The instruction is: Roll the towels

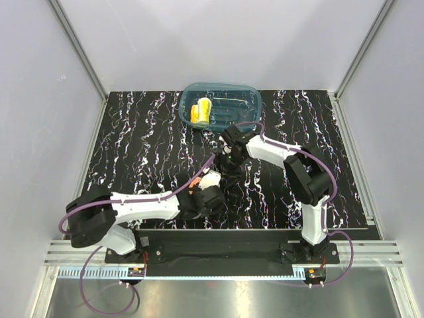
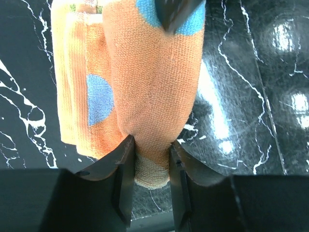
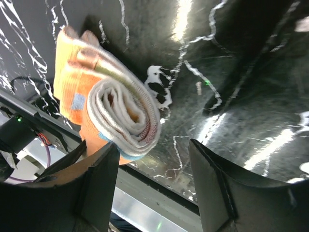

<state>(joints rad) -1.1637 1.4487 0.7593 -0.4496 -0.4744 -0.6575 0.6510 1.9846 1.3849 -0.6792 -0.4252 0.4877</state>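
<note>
Your left hand (image 2: 149,164) is clamped on one end of the rolled orange towel (image 2: 149,87), its fingers pressing into the cloth. Your right hand (image 3: 153,159) stands with its fingers apart at the roll's spiral end, which is just beside one finger. The roll is over the near middle of the table (image 1: 146,152). The yellow towel (image 1: 201,111) sits inside the teal tub (image 1: 246,98) at the far edge.
</note>
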